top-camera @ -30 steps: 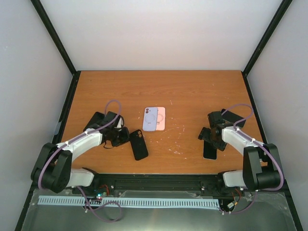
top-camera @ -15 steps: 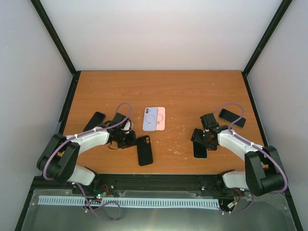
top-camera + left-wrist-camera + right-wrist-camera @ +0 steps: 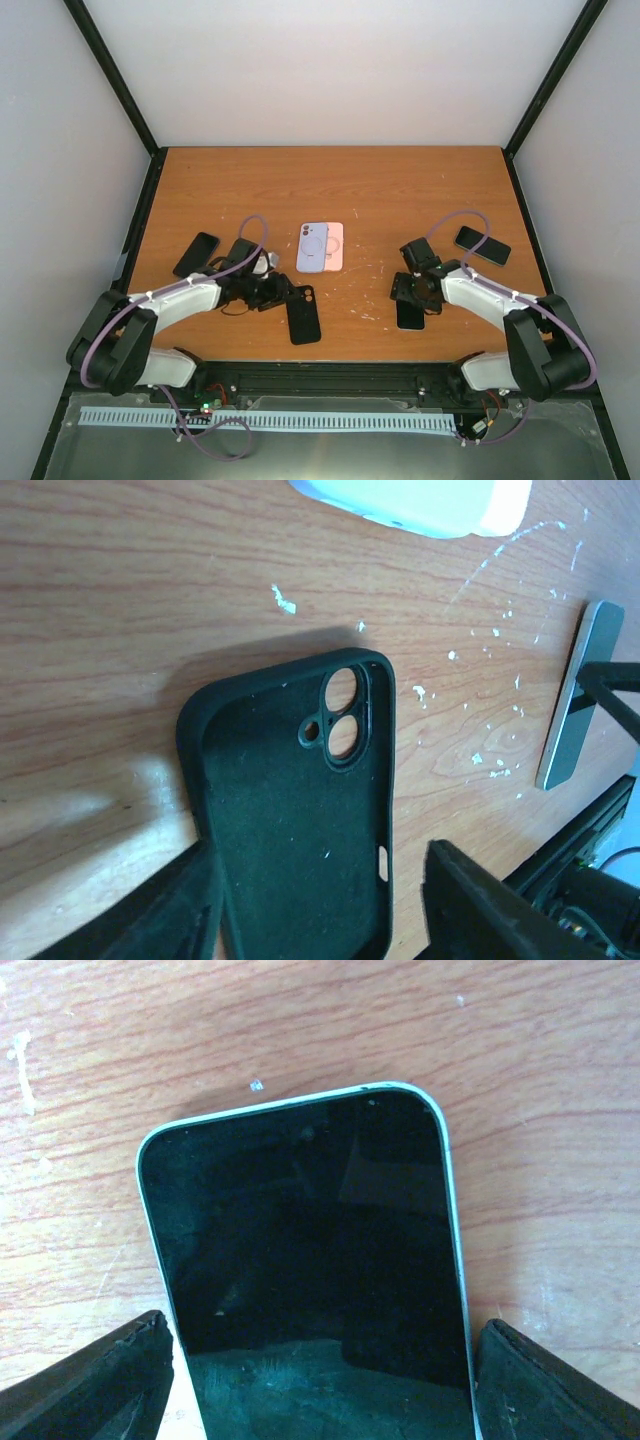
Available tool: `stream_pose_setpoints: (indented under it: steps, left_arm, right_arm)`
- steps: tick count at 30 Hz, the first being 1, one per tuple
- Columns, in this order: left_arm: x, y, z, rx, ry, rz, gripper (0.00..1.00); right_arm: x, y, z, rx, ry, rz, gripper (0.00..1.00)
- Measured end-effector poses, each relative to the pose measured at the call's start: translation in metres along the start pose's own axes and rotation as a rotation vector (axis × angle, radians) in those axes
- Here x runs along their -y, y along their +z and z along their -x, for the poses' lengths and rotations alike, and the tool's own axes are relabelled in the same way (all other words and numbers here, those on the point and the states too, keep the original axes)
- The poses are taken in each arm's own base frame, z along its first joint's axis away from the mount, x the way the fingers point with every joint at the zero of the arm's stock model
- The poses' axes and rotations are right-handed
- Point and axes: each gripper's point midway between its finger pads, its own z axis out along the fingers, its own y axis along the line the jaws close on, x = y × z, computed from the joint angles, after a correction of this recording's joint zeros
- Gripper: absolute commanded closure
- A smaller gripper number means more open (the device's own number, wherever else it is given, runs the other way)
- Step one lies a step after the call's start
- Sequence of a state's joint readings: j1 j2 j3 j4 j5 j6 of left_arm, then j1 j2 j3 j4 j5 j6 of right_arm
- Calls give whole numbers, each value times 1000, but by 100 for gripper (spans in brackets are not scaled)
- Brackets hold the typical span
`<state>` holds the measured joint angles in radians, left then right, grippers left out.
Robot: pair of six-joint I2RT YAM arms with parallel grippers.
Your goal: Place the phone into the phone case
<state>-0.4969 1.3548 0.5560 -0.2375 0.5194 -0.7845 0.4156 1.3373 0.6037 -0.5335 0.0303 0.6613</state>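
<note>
A black phone case [image 3: 303, 313] lies near the front edge with its hollow side up and its camera hole away from me. In the left wrist view the case [image 3: 290, 810] sits between the fingers of my left gripper [image 3: 320, 865], which is open; wood shows between the case and the right finger. My left gripper [image 3: 278, 292] is at the case's far end. A dark-screened phone [image 3: 410, 314] lies flat on the right. My right gripper [image 3: 412, 293] straddles it. In the right wrist view the phone [image 3: 310, 1250] fills the span of my right gripper [image 3: 325, 1335], a finger at each long edge.
A lilac case [image 3: 312, 247] lies on a pink one [image 3: 337, 246] at mid-table. One black phone [image 3: 196, 254] lies behind the left arm and another black phone [image 3: 482, 245] behind the right arm. The table's front edge [image 3: 350, 360] is close to case and phone.
My left gripper has opened and let go of the black case, which had shifted right and turned. My right gripper has narrowed onto the phone and brought it leftward toward the centre.
</note>
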Motion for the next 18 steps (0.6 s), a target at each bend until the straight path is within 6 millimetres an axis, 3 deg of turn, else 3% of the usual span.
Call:
stream_pose_setpoints:
  steps: [5,10,18]
  left_arm:
    - [2,-10,2,57,0,-10,30]
    - [-4,-14,2,96,-5,4,30]
    - [-18,1,-7,54,-34,7,34]
  right_arm:
    - [-2,3,-1,4,-53,-49,18]
    - [-5,5,-2,13,-97,-84,19]
    - [-6,8,-4,4,-122,-121,20]
